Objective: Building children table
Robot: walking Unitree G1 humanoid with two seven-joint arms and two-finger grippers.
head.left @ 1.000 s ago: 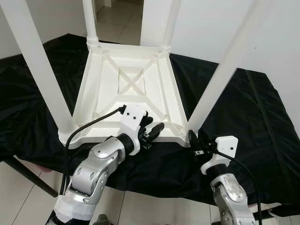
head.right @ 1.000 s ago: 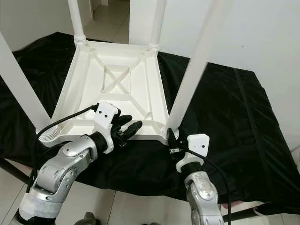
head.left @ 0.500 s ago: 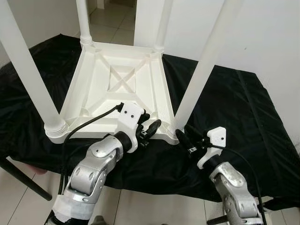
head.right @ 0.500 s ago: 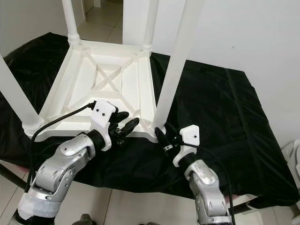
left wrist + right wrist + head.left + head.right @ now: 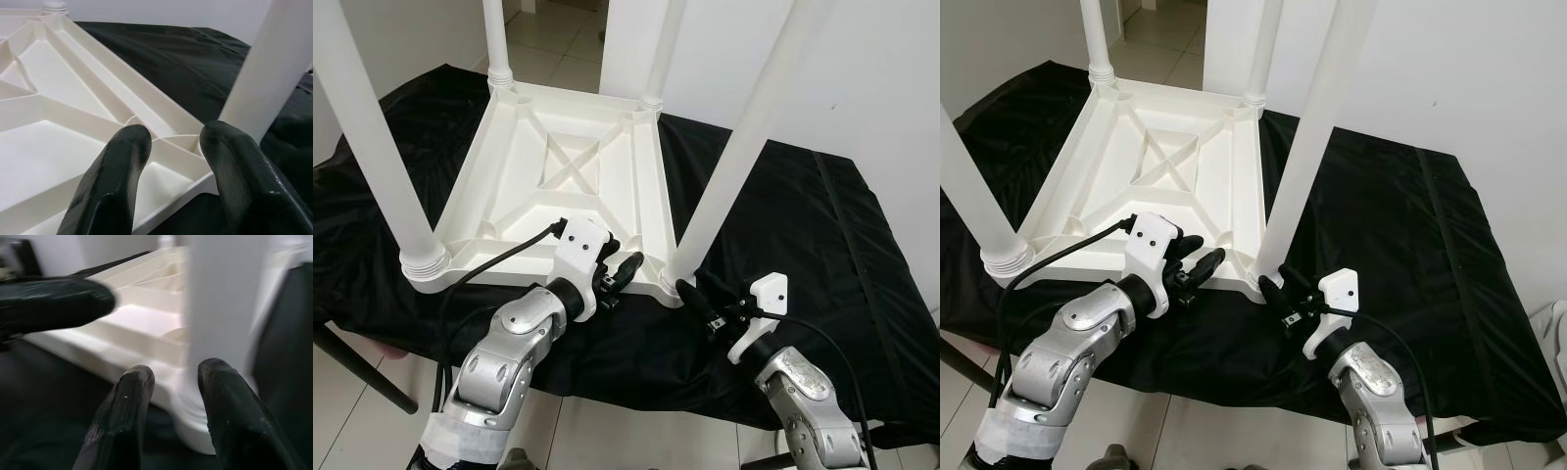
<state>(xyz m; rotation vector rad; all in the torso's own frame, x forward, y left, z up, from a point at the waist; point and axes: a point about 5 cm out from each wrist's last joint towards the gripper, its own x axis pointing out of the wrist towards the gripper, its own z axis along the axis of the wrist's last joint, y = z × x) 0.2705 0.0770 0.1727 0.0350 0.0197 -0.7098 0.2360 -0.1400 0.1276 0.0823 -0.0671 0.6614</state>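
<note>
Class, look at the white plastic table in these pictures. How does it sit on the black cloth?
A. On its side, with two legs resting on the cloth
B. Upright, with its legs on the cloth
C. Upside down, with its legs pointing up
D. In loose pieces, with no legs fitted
C: the table shows its ribbed underside, and each leg rises from a corner socket above the black cloth.

1. We see a white plastic children's table lying upside down on black cloth, ribbed underside facing up.
2. Its four round white legs stand upright at the corners.
</note>
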